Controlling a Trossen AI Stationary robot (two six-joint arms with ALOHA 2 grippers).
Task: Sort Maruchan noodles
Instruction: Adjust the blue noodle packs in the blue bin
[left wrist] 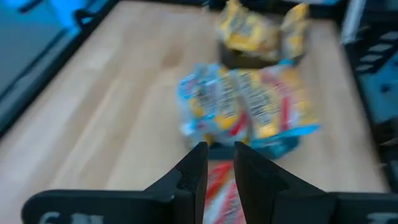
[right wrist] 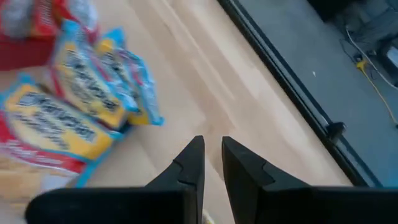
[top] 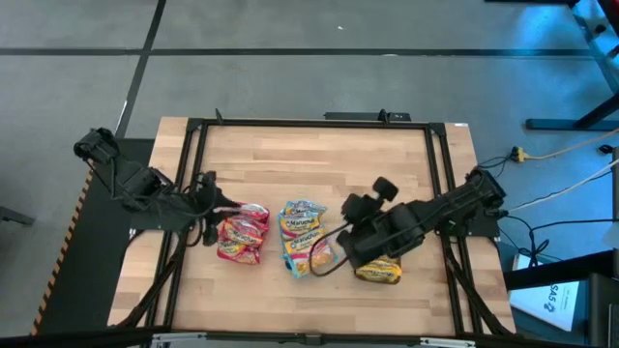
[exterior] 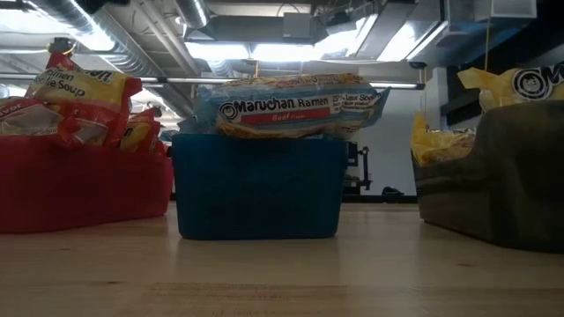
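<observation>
The Maruchan noodle packets lie in three piles. Red ones (top: 242, 235) fill the red tray (exterior: 79, 189). Blue-edged ones (top: 305, 237) rest on the blue tray (exterior: 256, 189), with a Beef packet (exterior: 291, 107) on top. Yellow ones (top: 377, 273) sit in the dark grey tray (exterior: 502, 180). My left gripper (top: 221, 208) hovers at the red pile's left edge, over a red packet (left wrist: 217, 186), open by a narrow gap (left wrist: 219, 165) and holding nothing. My right gripper (top: 346, 208) hangs just right of the blue pile, above bare wood, also narrowly open (right wrist: 212, 155) and holding nothing.
A black metal frame (top: 309, 124) runs round the wooden table top (top: 319, 164). Bare wood lies far of the piles and along the near edge. The right arm's body (top: 406, 227) reaches over the yellow pile. Cables trail on the floor at right.
</observation>
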